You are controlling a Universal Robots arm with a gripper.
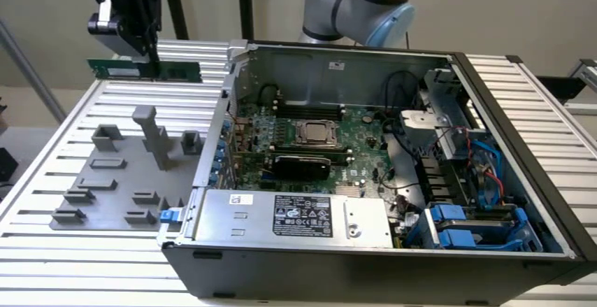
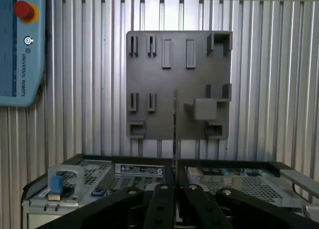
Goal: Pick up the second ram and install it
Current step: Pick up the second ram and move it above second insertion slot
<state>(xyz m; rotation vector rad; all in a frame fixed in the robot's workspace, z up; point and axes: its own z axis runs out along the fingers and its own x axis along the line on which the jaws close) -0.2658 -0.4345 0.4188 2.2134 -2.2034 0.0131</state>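
The second ram [image 1: 145, 69], a thin green stick, hangs level in the air above the far end of the grey fixture plate [image 1: 112, 188], at the exterior view's left. My gripper [image 1: 149, 59] is shut on it from above. In the wrist view the ram [image 2: 175, 134] appears edge-on as a thin line rising from between the black fingers [image 2: 160, 201] of the gripper [image 2: 175, 189]. The open computer case [image 1: 522, 132] lies to the exterior view's right, with its motherboard [image 1: 359, 129] exposed.
The fixture plate [image 2: 177, 84] carries several grey blocks and one tall post [image 1: 154, 136]. A power supply [image 1: 289, 216] fills the case's near side and blue drive brackets [image 1: 462, 226] sit at its right. A teach pendant [image 2: 22, 45] lies on the slatted table.
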